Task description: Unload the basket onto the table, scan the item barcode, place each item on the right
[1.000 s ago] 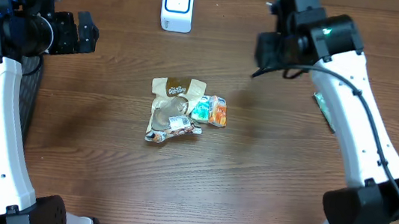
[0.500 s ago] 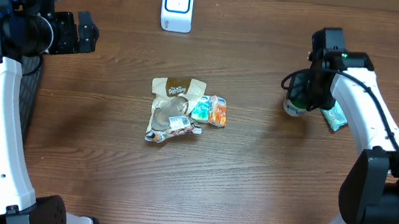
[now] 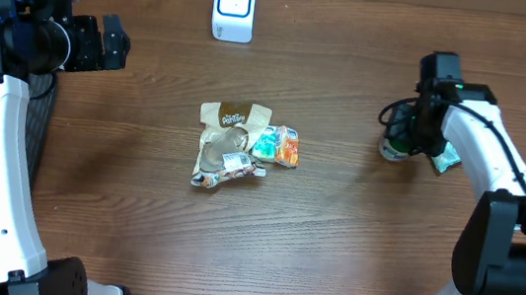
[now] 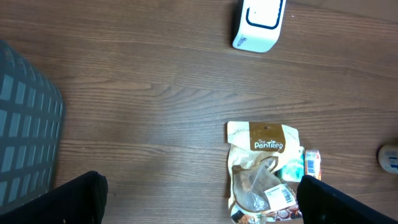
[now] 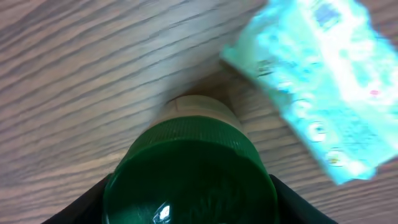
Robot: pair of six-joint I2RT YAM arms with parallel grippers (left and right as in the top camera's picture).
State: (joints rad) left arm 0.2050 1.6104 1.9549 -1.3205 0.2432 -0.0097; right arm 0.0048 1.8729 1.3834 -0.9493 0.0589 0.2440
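My right gripper (image 3: 411, 135) is shut on a jar with a dark green lid (image 5: 189, 174), one finger on each side of the lid. The jar (image 3: 392, 147) is low over the table at the right, beside a teal packet (image 5: 317, 81). Whether it touches the wood I cannot tell, and no barcode on it shows. The white scanner (image 3: 233, 7) stands at the back centre, far from the jar. My left gripper (image 3: 106, 42) hangs open and empty at the back left; its fingers (image 4: 74, 199) frame the bottom of the left wrist view.
A pile of snack packets lies mid-table: a brown pouch (image 3: 230, 136) with a barcode label and an orange and teal packet (image 3: 279, 146). A dark mesh basket (image 4: 25, 137) stands at the left edge. The teal packet (image 3: 444, 156) lies right of the jar.
The right arm has swung down from high at the back to the table's right side, carrying the jar, then shifted slightly right. The left arm has not moved.
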